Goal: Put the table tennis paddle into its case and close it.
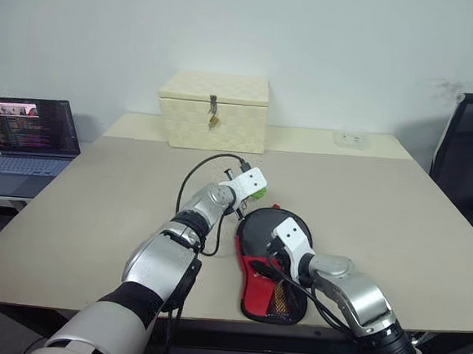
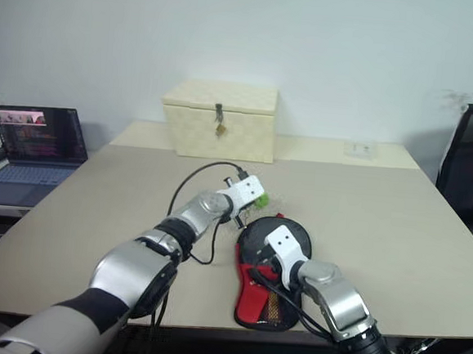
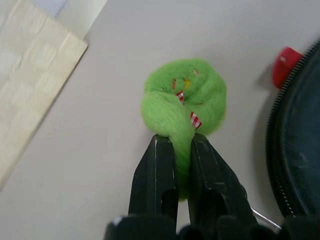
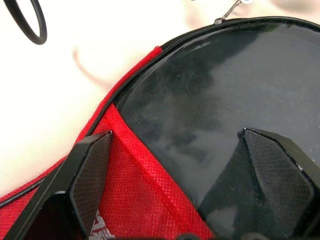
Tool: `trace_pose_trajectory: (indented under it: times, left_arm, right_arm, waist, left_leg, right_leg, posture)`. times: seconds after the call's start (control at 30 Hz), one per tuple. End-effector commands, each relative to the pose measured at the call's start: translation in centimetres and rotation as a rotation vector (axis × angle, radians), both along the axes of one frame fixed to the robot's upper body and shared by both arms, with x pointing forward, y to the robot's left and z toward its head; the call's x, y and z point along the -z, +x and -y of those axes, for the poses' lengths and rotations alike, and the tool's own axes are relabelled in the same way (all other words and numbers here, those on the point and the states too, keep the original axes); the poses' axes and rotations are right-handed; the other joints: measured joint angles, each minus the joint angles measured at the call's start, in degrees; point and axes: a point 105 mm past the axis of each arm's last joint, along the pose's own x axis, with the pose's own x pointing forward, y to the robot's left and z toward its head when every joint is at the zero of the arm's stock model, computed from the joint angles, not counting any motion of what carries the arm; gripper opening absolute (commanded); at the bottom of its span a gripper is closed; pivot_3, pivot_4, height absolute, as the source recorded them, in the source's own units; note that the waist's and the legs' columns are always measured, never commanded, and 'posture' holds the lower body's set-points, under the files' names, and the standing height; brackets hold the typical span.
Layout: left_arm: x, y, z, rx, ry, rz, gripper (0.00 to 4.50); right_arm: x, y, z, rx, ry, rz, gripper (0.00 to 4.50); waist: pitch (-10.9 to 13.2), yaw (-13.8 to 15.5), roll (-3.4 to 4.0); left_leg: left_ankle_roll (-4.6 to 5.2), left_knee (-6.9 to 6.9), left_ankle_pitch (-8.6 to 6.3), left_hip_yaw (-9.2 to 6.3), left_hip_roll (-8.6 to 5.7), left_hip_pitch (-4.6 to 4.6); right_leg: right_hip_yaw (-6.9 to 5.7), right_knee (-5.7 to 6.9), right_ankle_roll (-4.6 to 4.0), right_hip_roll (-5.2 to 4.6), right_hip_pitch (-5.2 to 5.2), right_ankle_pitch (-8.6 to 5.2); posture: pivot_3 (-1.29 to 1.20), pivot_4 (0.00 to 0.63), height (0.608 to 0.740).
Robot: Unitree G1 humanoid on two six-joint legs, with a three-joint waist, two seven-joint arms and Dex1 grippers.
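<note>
The case (image 1: 255,278), black with a red panel and a mesh pocket, lies on the table (image 1: 382,205) near its front edge. The table tennis paddle (image 4: 210,100) lies inside it, and the case's round black cover, ringed by the zip, hides it. The red panel covers the paddle's lower part, so the handle is hidden. My right gripper (image 4: 176,134) hangs open just above the black cover, one finger over the red fabric. My left gripper (image 3: 182,142) is shut on a green woolly ball (image 3: 185,97), which sits on the table just beyond the case's round end (image 1: 258,193).
A cream woven box (image 1: 214,110) with a metal latch stands at the back of the table. An open laptop (image 1: 30,140) sits on a lower table to the left, and a black chair (image 1: 472,154) stands at the right. A small red piece (image 3: 286,67) lies by the zip.
</note>
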Motion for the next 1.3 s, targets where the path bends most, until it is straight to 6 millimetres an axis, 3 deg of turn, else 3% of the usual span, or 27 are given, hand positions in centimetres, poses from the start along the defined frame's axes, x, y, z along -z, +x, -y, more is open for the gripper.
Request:
trace_pose_trajectory:
  times: [0.03,0.3,0.73,0.97,1.3]
  left_arm:
    - [-2.5,0.1,2.1,0.084,0.094,0.123,0.01]
    - [-3.7,-0.2,4.2,0.18,0.267,0.26,0.01]
    - [-3.7,-1.4,8.1,0.355,0.535,0.468,0.01]
    - [-3.7,-3.0,11.8,0.473,0.559,0.532,0.01]
    - [-2.3,-4.6,13.9,0.587,0.578,0.538,0.01]
  right_arm:
    - [6.8,-3.1,1.5,0.042,-0.103,-0.268,4.5]
    - [7.4,-5.4,1.5,0.034,-0.115,-0.3,4.5]
    - [7.5,-6.9,1.4,0.074,-0.101,-0.322,4.5]
    - [7.7,-7.3,1.5,0.091,-0.096,-0.331,4.5]
    - [7.7,-7.3,1.3,0.101,-0.088,-0.33,4.5]
  waist:
    - [-0.09,0.14,-0.1]
    - [-0.23,0.17,-0.18]
    - [-0.29,0.42,-0.28]
    - [-0.29,0.59,-0.3]
    - [-0.29,0.63,-0.31]
  left_leg:
    - [0.0,0.0,0.0,0.0,0.0,0.05]
    - [-0.18,-0.13,-0.13,-0.03,0.03,0.32]
    - [-0.29,-0.13,-0.19,-0.06,0.03,0.3]
    - [-0.3,-0.13,-0.2,-0.05,0.01,0.29]
    - [-0.31,-0.13,-0.21,-0.06,-0.05,0.29]
  right_leg:
    - [0.0,-0.01,0.0,0.0,0.05,0.0]
    - [-0.04,-0.42,0.04,0.01,0.48,-0.02]
    - [-0.06,-0.48,0.09,0.0,0.51,-0.05]
    - [-0.07,-0.52,0.12,-0.02,0.53,-0.08]
    - [-0.08,-0.53,0.19,-0.09,0.56,-0.12]
  posture:
    - [0.0,0.15,0.74]
    - [0.0,0.15,0.74]
    - [0.0,0.15,0.74]
    - [0.0,0.15,0.74]
    - [0.0,0.15,0.74]
